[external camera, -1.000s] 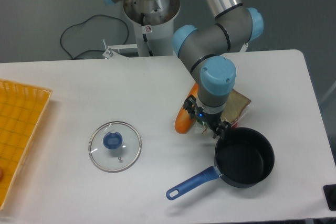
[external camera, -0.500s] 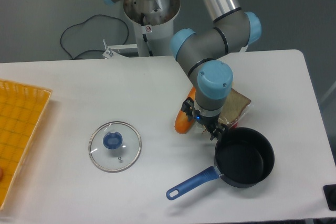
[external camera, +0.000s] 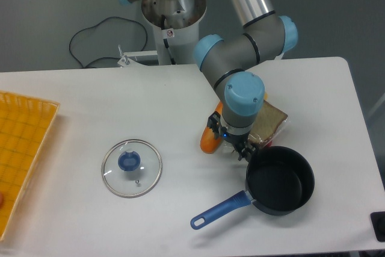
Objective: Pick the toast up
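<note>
The gripper [external camera: 239, 147] hangs low at the toast's [external camera: 269, 123] near edge, just above the black pot [external camera: 280, 180]; the wrist hides its fingers, so its opening cannot be told.

My arm reaches down from the base at the far edge, elbow bent, blue-capped wrist pointing straight down at the table, and my gripper [external camera: 239, 148] sits low beneath it, its jaws mostly hidden so their spread is unclear.
</note>
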